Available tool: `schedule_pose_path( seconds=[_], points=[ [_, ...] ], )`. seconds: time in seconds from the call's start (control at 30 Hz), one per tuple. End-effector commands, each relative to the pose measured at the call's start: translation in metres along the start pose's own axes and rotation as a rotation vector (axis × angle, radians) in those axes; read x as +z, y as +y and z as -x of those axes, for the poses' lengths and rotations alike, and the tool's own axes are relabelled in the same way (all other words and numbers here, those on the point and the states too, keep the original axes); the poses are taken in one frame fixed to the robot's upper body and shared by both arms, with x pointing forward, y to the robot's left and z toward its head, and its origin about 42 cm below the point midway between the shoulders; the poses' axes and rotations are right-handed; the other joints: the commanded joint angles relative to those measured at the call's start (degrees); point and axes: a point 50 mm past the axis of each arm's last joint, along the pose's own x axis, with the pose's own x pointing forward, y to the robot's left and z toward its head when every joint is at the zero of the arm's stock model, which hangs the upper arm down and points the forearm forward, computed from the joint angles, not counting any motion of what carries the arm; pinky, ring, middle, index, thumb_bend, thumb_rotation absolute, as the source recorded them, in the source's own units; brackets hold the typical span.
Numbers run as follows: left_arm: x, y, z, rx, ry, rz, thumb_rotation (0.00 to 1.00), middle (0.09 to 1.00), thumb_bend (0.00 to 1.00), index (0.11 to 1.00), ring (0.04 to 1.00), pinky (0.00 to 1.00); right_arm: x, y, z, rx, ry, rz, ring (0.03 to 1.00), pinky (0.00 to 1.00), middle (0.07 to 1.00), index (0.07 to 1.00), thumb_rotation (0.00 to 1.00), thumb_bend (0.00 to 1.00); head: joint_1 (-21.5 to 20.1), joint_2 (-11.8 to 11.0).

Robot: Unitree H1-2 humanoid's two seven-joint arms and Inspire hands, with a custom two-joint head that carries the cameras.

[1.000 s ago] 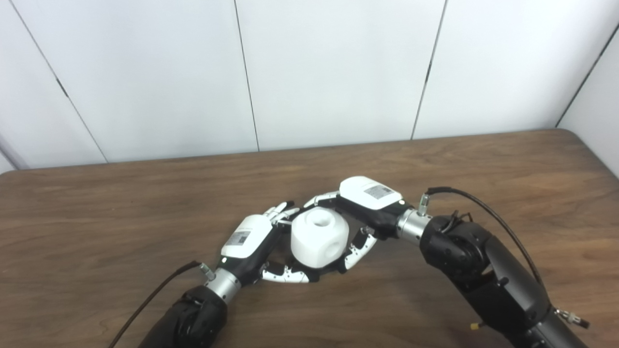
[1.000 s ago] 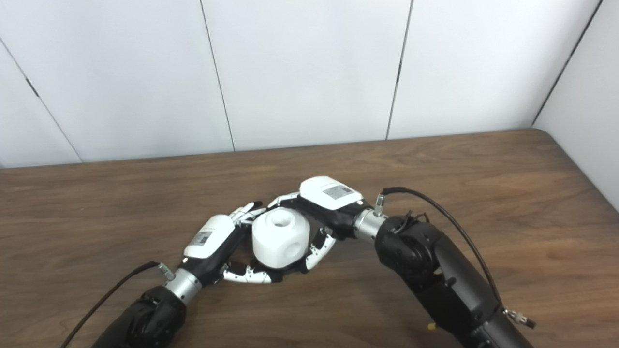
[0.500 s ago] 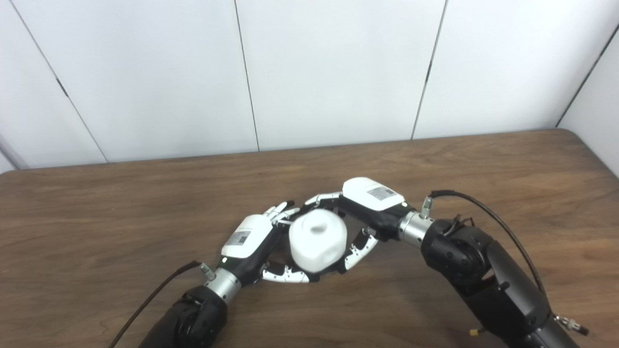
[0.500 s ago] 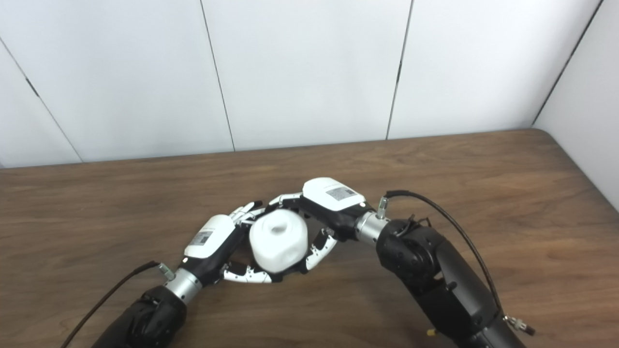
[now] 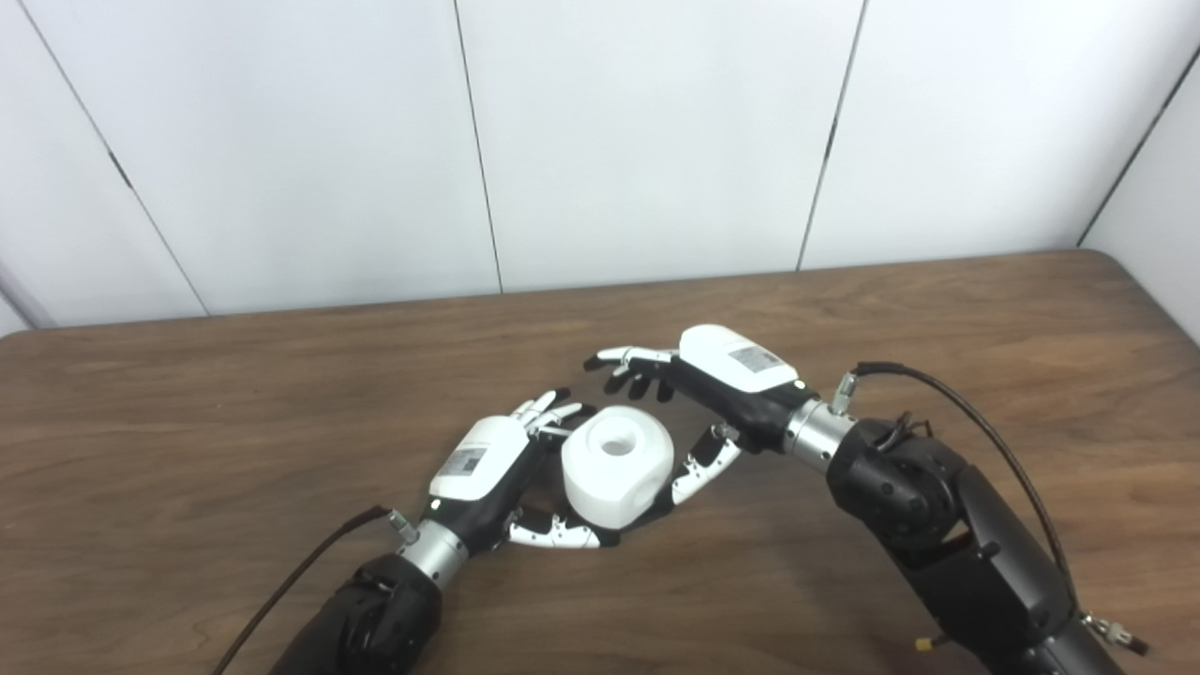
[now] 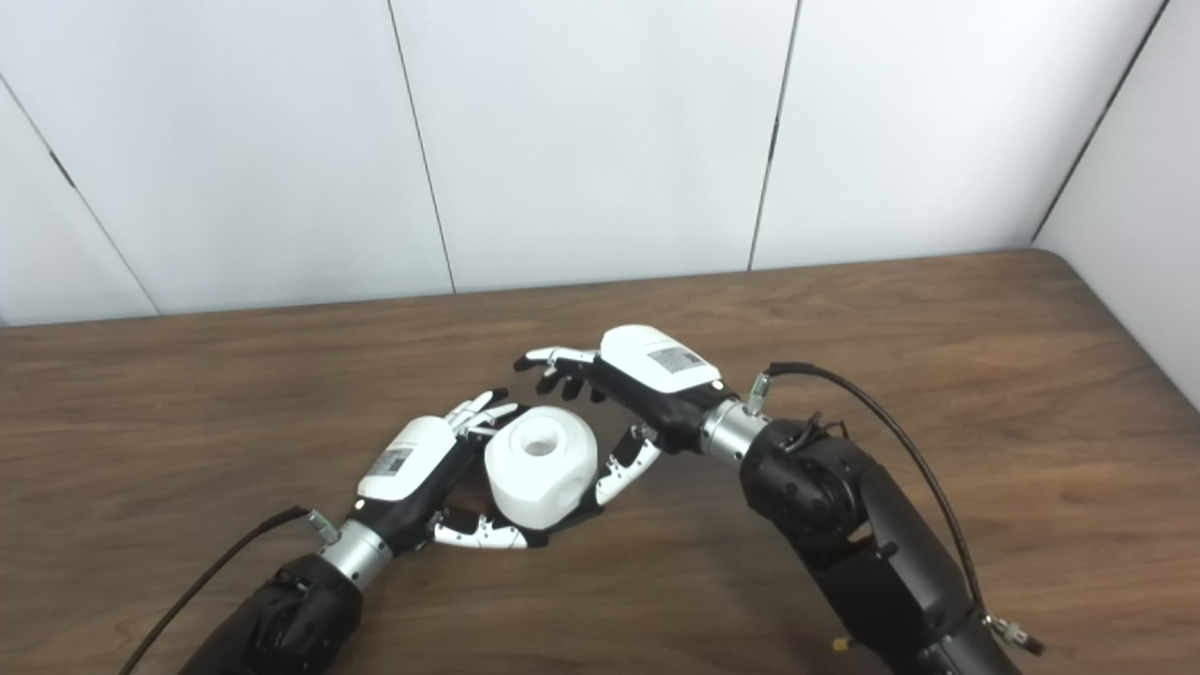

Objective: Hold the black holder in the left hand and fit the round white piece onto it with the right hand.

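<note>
The left hand (image 5: 487, 469) cups the white piece (image 5: 614, 461) above the bench (image 5: 187, 450); the right hand (image 5: 712, 384), fingers spread, hovers just right of it.

Looks like a robot lab / test cell, not a home or shop. Evidence: plain white wall panels (image 5: 647, 141) w/ dark vertical seams boxing in the back and right side, like a partitioned booth. Bare dark wood-grain tabletop (image 5: 937, 319) w/ rounded corner, pushed up against the panels. Black robot arms w/ exposed cables (image 6: 872, 412) running to the wrists. No decor or signage visible.
</note>
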Motion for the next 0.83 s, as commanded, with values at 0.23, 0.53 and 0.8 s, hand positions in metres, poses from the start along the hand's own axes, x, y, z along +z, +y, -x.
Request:
schedule_pose_path(
  seconds=[0.23,0.53,0.8],
  points=[
    [-0.008,-0.069,0.033,-0.238,0.125,0.041,0.05,0.896,0.52,0.484,0.981,0.98,0.001,-0.05,-0.002,0.119,0.063,0.108,0.804,0.61,0.939,0.997,0.11,0.82,-0.02,-0.09],
    [-0.015,-0.065,0.034,-0.23,0.131,0.025,0.05,0.893,0.52,0.484,0.976,0.97,-0.021,-0.086,0.027,0.194,0.224,0.125,0.82,0.63,0.924,0.915,0.0,0.85,0.25,-0.79],
    [-0.021,-0.057,0.035,-0.225,0.137,0.006,0.05,0.894,0.52,0.484,0.976,0.97,-0.041,-0.106,0.05,-0.331,0.132,-0.062,0.701,0.56,0.767,0.752,0.0,0.79,0.39,-1.35]
  ],
)
